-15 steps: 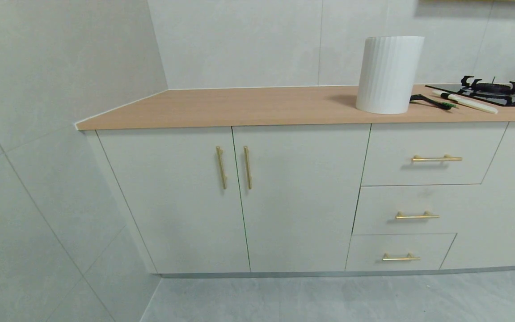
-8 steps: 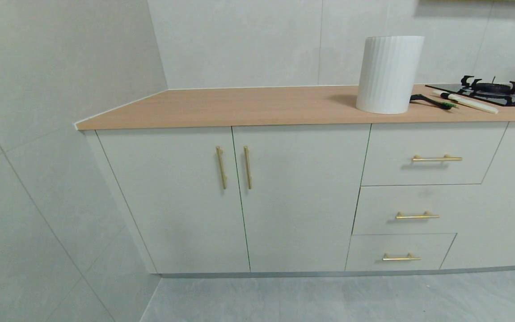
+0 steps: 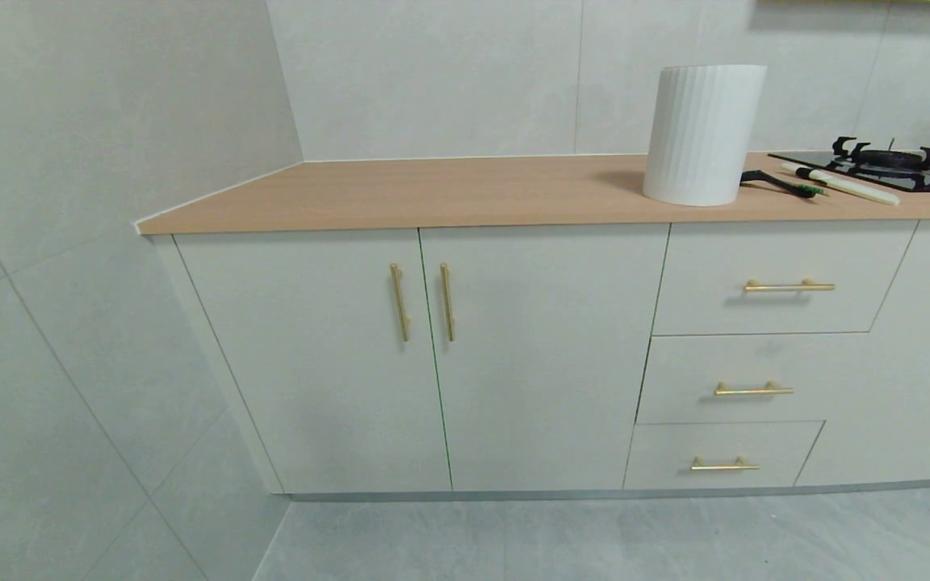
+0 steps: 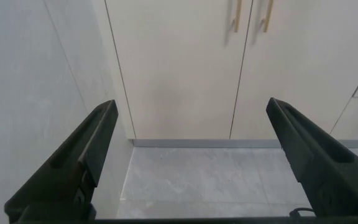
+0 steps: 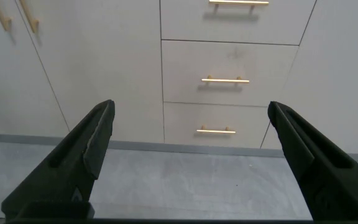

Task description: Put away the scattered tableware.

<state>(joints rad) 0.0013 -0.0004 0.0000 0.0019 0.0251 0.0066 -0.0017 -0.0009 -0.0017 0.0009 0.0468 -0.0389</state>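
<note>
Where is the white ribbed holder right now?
Head view: the white ribbed holder stands upright on the countertop, right of centre, above the drawers, with loose utensils to its right.

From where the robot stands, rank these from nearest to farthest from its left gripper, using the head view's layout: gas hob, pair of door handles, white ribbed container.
1. pair of door handles: straight ahead of the left gripper.
2. white ribbed container: on the countertop, up and to the right.
3. gas hob: farther right again, beyond the container.
</note>
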